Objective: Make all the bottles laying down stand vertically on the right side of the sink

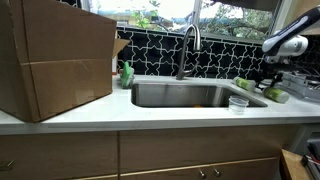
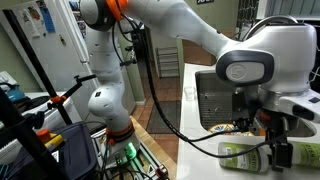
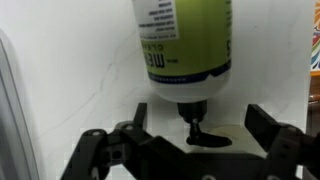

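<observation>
The pincer [image 3: 195, 115] gapes wide, gripping nothing, facing a green bottle [image 3: 185, 40] cropped by the wrist view's top edge

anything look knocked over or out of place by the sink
Yes: a light-green bottle and a second bottle lie on their sides on the counter beside the sink instead of standing upright. No spill visible.
</observation>
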`<state>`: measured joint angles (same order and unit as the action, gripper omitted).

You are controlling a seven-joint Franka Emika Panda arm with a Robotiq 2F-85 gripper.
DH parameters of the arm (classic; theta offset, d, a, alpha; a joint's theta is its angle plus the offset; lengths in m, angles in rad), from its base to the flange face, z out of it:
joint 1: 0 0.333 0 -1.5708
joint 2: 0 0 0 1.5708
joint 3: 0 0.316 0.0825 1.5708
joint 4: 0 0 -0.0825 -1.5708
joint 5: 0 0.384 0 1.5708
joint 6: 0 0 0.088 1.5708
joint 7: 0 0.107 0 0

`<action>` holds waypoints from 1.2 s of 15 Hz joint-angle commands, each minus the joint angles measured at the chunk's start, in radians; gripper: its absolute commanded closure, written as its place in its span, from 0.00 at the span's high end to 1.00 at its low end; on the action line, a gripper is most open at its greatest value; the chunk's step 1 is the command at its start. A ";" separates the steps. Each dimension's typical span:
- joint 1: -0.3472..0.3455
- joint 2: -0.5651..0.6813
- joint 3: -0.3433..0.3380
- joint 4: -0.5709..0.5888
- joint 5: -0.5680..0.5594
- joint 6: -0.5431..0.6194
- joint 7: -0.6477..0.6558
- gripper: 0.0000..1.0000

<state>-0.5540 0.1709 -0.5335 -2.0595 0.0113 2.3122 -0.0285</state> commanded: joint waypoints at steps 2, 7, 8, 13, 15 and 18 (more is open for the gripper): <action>-0.037 0.051 0.018 0.031 0.060 -0.001 -0.032 0.90; -0.038 0.043 0.027 0.023 0.057 0.000 -0.023 0.50; -0.037 0.040 0.028 0.022 0.055 -0.002 -0.021 0.41; -0.019 0.006 0.030 0.003 0.025 -0.012 0.001 0.07; 0.001 -0.015 0.018 -0.014 -0.028 0.006 0.060 0.07; 0.032 -0.077 0.002 -0.053 -0.142 0.005 0.158 0.08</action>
<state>-0.5560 0.1758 -0.5111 -2.0501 -0.0245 2.3117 0.0293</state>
